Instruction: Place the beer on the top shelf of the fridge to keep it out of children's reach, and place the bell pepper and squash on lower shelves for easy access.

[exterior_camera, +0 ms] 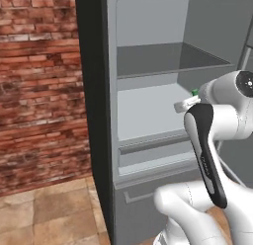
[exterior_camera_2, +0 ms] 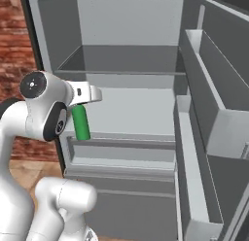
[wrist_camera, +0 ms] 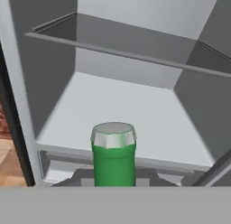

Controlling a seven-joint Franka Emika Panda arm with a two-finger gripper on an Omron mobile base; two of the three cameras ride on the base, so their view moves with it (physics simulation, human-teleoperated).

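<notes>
The fridge point(exterior_camera: 148, 36) stands open in front of me. My gripper point(exterior_camera_2: 80, 105) is shut on the beer point(exterior_camera_2: 81, 122), a slim green bottle that hangs upright below the hand, just outside the left front of the fridge. In the hand view the beer's silver cap point(wrist_camera: 113, 133) and green neck rise at the bottom centre. In the left base view a small bit of the beer point(exterior_camera: 195, 92) peeks past the arm. The dark grey top shelf point(exterior_camera_2: 121, 60) is above the bottle. The pale lower shelf point(exterior_camera_2: 136, 113) lies behind the bottle at about its height. The bell pepper and squash are out of view.
The open fridge door point(exterior_camera_2: 214, 104) with its long bins runs along the right. A drawer front point(exterior_camera_2: 121, 152) sits under the pale shelf. The fridge's dark side panel point(exterior_camera: 91, 91) and a brick wall point(exterior_camera: 39, 81) are to the left, above a tiled floor point(exterior_camera: 44, 209).
</notes>
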